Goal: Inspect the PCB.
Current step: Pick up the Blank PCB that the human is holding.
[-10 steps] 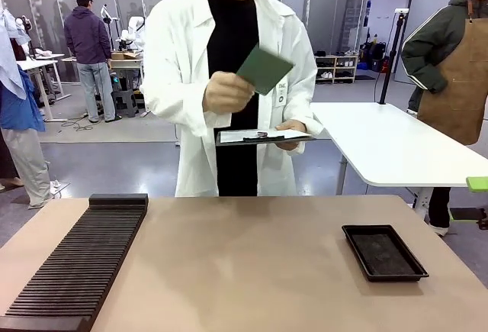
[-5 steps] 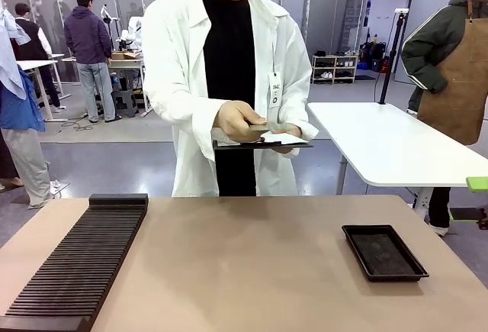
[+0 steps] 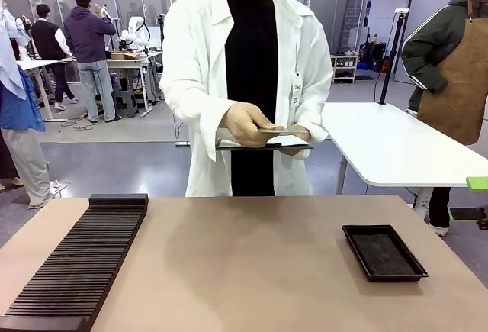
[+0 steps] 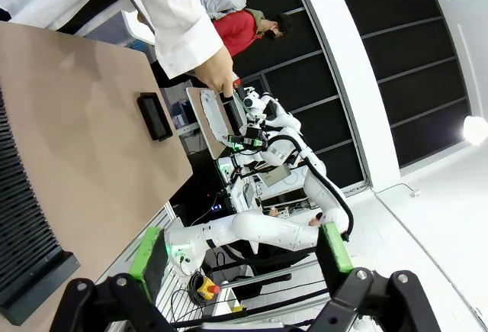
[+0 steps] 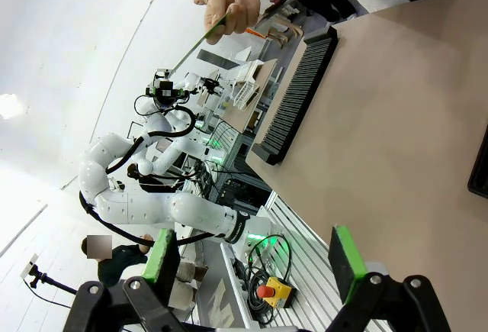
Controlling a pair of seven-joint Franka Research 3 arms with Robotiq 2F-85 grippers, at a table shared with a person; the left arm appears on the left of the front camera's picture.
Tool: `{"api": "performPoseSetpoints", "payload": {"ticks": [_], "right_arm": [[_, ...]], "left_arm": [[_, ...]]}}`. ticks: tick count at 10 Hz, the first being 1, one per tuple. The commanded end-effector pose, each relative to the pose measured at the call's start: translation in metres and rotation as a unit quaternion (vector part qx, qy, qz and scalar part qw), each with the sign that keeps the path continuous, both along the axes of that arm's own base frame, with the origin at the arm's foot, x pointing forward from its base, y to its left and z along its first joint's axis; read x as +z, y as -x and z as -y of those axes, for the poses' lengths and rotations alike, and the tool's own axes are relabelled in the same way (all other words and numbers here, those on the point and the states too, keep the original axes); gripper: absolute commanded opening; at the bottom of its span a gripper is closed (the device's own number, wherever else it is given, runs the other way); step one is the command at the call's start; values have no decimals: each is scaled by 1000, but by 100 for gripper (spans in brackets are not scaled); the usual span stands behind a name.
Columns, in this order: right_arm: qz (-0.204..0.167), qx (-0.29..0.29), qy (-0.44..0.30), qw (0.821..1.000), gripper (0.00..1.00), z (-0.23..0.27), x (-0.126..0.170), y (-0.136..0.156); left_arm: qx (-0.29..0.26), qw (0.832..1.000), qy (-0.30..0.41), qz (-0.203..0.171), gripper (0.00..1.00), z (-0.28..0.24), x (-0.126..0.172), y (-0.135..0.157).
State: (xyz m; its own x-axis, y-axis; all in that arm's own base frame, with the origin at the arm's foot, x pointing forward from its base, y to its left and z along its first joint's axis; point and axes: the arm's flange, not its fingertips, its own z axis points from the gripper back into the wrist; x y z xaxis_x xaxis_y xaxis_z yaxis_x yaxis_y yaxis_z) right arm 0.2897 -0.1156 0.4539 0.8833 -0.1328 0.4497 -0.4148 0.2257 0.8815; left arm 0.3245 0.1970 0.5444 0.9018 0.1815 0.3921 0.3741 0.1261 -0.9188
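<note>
Beyond the tan desk (image 3: 252,263), at 12 o'clock, a person's hand (image 3: 244,123) holds the PCB (image 3: 271,130) flat; the left gripper (image 4: 242,251) and right gripper (image 5: 252,262) have fingers spread.

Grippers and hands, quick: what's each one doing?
Left gripper: open, empty.
Right gripper: open, empty.
Person's one hand: holds the PCB.
Other hand: holds the clipboard.

Front cam faces across table (image 3: 252,263), wrist cams rolled, past left gripper (image 4: 242,254), right gripper (image 5: 252,259), share rack (image 3: 76,263).

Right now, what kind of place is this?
Probably a lab or workshop: a person in a white coat holds a PCB, and a black slotted rack and tray sit on the worktable.
</note>
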Motion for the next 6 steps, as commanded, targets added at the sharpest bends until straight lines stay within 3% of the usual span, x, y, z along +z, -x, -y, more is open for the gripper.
{"api": "performPoseSetpoints", "payload": {"ticks": [1,4,6], "right_arm": [[13,0,-5,1000,100,1,2,-1],[-3,0,-1,1000,100,-2,1,-3],[-51,12,-1,999,100,-25,8,-34]], "left_arm": [[-8,1000,4,7,100,-1,0,1],[-8,1000,4,7,100,-1,0,1],[-8,1000,4,7,100,-1,0,1]]}}
